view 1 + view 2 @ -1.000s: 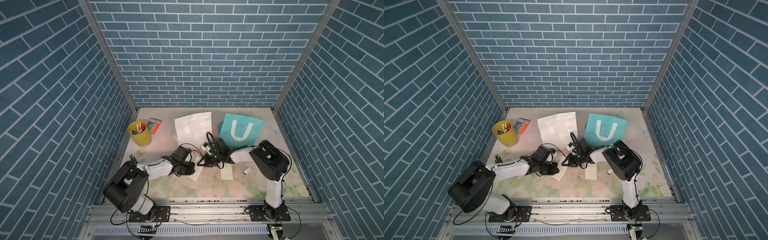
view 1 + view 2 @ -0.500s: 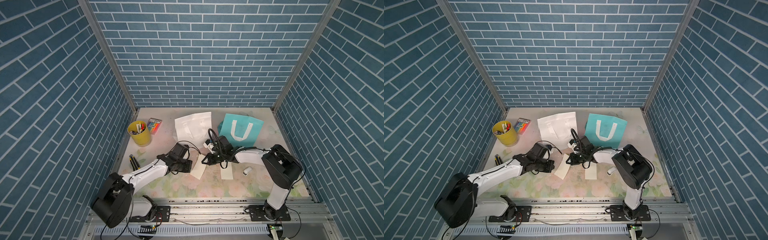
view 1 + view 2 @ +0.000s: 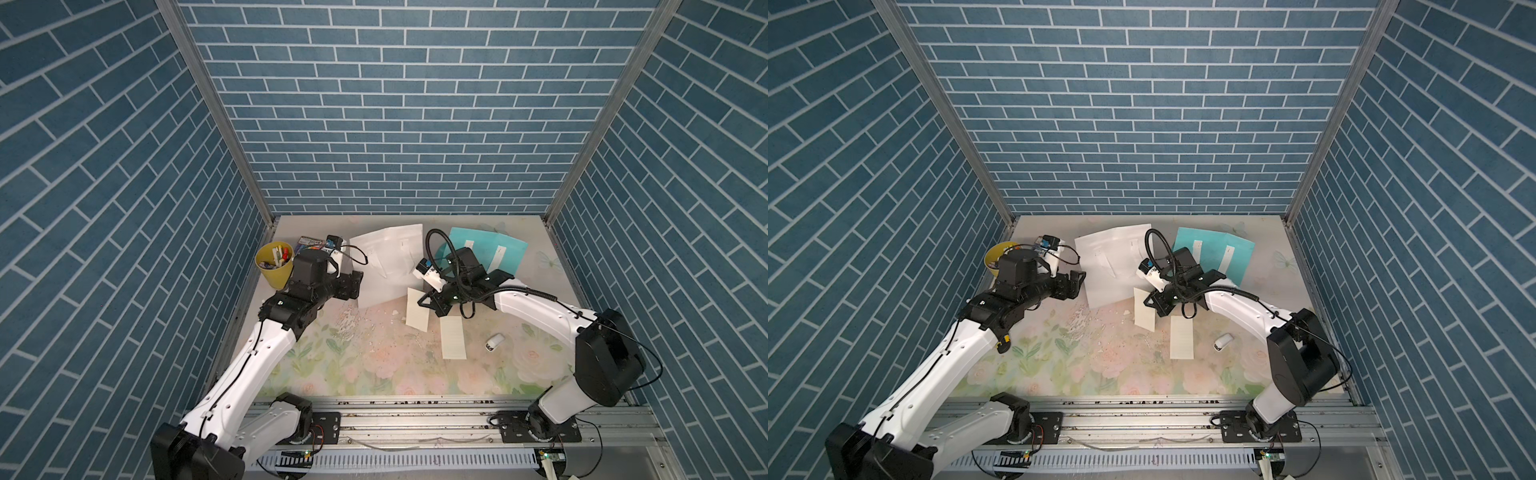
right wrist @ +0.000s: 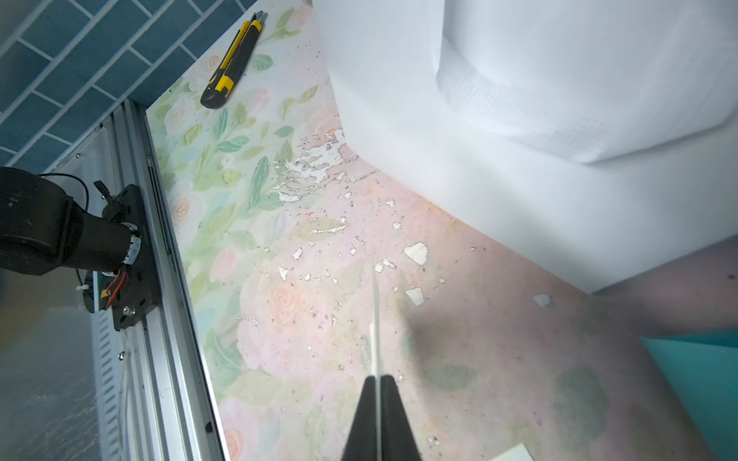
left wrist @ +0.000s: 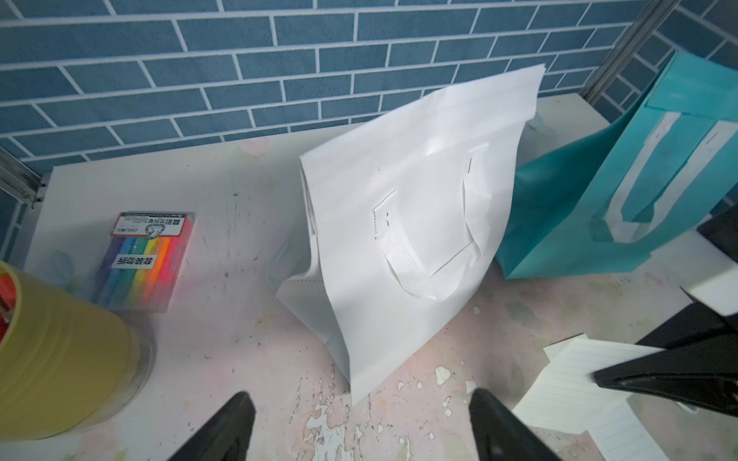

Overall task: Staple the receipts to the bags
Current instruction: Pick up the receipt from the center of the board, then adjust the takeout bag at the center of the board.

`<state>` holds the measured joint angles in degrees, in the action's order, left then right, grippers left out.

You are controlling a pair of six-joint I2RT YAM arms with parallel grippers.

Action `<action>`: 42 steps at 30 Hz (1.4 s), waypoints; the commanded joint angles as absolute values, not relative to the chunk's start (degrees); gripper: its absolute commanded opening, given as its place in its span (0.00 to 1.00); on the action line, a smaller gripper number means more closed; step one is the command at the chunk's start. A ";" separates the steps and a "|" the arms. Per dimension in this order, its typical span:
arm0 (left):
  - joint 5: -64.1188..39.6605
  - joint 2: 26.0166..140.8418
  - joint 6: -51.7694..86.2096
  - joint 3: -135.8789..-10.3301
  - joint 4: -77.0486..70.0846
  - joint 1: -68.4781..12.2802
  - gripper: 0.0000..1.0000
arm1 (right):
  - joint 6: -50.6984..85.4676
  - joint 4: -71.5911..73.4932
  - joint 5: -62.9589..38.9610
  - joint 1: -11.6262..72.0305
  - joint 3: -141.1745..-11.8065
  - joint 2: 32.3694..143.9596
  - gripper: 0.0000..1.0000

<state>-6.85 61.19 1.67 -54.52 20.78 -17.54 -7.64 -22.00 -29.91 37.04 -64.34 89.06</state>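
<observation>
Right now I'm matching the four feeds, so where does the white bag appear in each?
Top view: white bag, rear middle of the table.
Top view: same spot.
Left wrist: mid-frame, between marker pack and teal bag.
Right wrist: close up, beyond the right gripper pinching a receipt.
Shared landmark: the teal bag beside it.

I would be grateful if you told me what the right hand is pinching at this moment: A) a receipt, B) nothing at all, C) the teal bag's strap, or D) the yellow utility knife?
A: in the right wrist view the right hand is shut on the thin edge of a receipt, while the utility knife lies apart near the rail.
</observation>
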 commanded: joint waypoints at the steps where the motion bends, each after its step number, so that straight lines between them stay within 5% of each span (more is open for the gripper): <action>1: -11.72 64.22 -8.73 -56.54 13.12 -15.12 0.90 | -18.24 -27.37 -30.70 35.21 -67.37 86.07 0.00; 6: -20.02 72.85 -14.92 -60.64 8.96 -11.96 0.89 | -22.85 -31.17 -29.54 33.63 -68.99 84.68 0.00; 13: -28.13 83.48 -18.81 -69.41 12.31 -10.09 0.64 | -23.64 -32.43 -29.09 31.34 -68.66 82.39 0.00; 16: -31.56 85.67 -19.66 -71.22 14.29 -9.58 0.50 | -23.64 -32.62 -29.25 30.77 -68.38 81.91 0.00; 23: -36.92 88.17 -24.07 -73.77 21.31 -9.41 0.00 | -24.70 -34.19 -29.53 30.15 -69.62 82.68 0.00; 35: -50.39 89.55 -52.14 -84.84 50.13 -9.32 0.00 | -26.86 -38.51 -34.30 29.79 -73.04 83.80 0.00; 42: -45.45 88.23 -49.38 -80.80 45.47 -8.53 0.00 | -28.88 -41.79 -37.65 31.65 -78.09 88.18 0.00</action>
<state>-46.13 89.12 -48.66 -82.76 44.75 -9.08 -24.25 -38.89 -33.98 30.83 -74.72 86.43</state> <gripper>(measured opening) 0.061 0.040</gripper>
